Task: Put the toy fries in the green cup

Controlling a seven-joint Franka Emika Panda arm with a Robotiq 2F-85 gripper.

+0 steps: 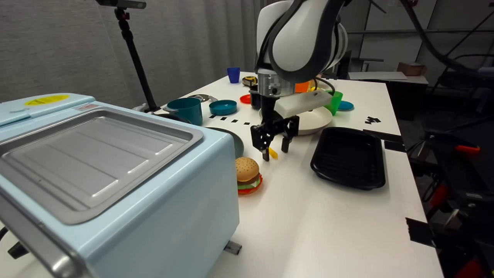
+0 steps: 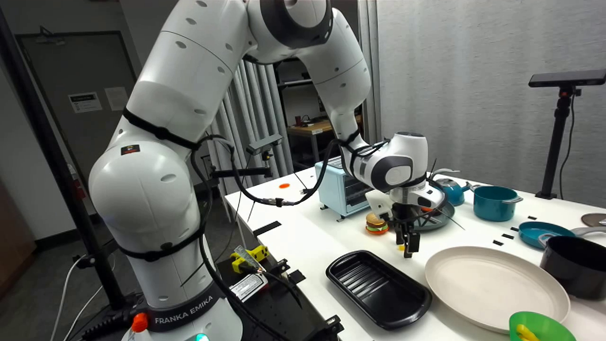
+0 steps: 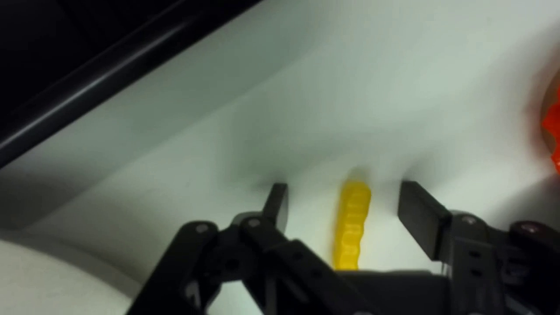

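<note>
A toy fry (image 3: 352,223), a small ridged yellow stick, lies on the white table. It shows as a small yellow bit in both exterior views (image 1: 273,153) (image 2: 401,247). My gripper (image 3: 344,197) is open, with its fingers pointing down close to the table on both sides of the fry. A gap shows between the fry and each finger, and the fry's near end is hidden behind the gripper body. The green cup (image 2: 544,327) stands beyond the cream plate, with yellow pieces inside. The cup also shows partly behind the wrist in an exterior view (image 1: 335,101).
A black ridged tray (image 1: 349,158) lies beside the gripper. The large cream plate (image 2: 497,284) lies between gripper and cup. A toy burger (image 1: 247,175) and a dark grey pan (image 2: 438,220) are close by. A light-blue toaster oven (image 1: 185,200) and a teal pot (image 2: 494,203) stand farther off.
</note>
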